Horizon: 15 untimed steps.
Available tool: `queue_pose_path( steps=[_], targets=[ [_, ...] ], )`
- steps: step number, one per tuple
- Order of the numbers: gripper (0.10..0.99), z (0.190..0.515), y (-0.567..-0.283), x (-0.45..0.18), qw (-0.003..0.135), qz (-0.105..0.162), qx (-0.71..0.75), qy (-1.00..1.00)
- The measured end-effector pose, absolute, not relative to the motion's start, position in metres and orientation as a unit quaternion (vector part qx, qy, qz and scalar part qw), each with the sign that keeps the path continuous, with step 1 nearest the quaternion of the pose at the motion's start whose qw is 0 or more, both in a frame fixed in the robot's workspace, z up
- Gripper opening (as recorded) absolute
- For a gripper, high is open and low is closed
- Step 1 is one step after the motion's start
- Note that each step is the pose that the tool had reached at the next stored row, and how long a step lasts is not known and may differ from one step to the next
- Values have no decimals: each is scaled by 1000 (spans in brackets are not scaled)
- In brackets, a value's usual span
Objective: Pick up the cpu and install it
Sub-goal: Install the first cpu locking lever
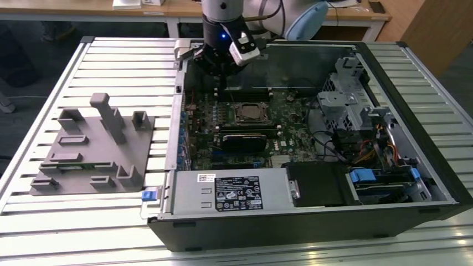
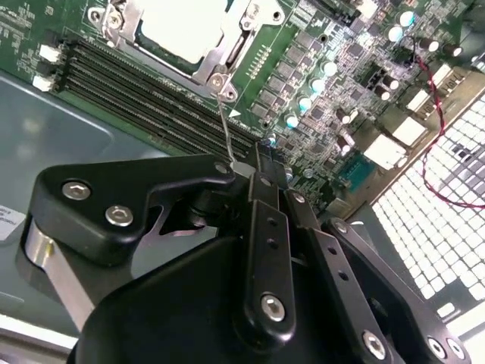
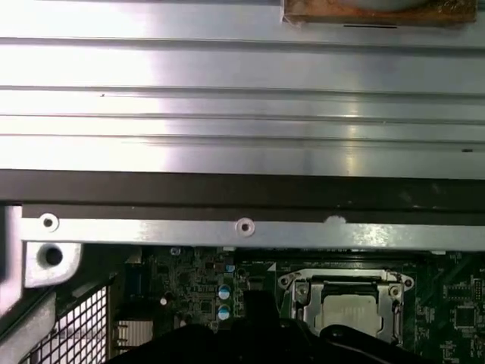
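silvery-white cpu (image 2: 182,26), green motherboard (image 1: 255,130), grey fixture (image 1: 92,149), black gripper (image 2: 254,171)

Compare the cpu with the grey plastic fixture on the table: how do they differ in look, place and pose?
The cpu is a small flat chip with a silvery-white top; the grey fixture is far larger, matte grey plastic. The cpu lies flat in the motherboard socket inside the computer case; the fixture sits outside it on the slatted table, at the exterior view's left. The fixture has upright blocks; the cpu has none. Neither is held by the gripper.
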<state>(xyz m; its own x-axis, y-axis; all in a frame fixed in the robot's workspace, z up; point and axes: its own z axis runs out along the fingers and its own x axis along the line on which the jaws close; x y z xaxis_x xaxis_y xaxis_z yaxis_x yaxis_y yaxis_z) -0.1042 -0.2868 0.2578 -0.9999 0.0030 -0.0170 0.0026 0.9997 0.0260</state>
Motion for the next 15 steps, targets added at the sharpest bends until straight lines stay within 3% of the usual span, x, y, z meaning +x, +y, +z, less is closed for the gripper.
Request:
queue_pose_path(
  steps=[15],
  targets=[
    [106, 257, -287, -73, 8, 13, 1, 1000]
  ],
)
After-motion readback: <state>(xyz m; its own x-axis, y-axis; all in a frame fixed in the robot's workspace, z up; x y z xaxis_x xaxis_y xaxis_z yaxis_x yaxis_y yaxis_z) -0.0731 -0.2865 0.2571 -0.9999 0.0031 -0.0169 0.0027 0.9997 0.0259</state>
